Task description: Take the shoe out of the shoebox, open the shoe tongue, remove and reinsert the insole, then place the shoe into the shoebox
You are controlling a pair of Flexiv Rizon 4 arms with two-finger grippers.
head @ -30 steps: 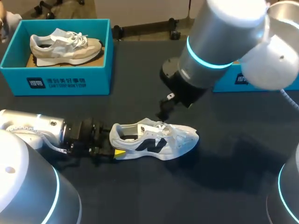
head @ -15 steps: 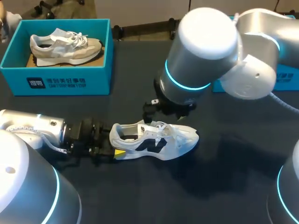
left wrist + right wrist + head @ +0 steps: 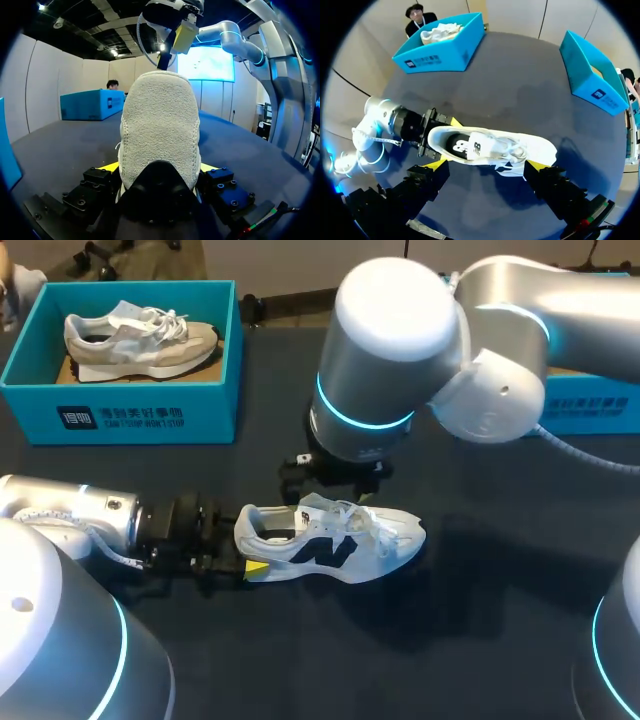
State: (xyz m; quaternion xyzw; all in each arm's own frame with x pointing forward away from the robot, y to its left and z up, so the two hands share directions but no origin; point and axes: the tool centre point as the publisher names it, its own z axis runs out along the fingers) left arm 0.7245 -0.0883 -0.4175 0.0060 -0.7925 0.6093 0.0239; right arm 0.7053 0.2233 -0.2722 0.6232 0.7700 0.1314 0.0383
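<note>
Dark table (image 3: 500,640) carries the white shoe (image 3: 330,535) at lower centre, heel clamped by the left gripper (image 3: 156,170). Above it the right gripper (image 3: 487,164) hangs wide; coming down off-centre, it may twist the shoe loose.

Low left arm (image 3: 80,515), jaws clamped on shoe (image 3: 390,536) heel; right arm (image 3: 390,350) overhead, jaws wide apart.

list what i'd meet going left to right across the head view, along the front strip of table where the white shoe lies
left arm → left tool, at the heel → white shoe, toe pointing right
</note>
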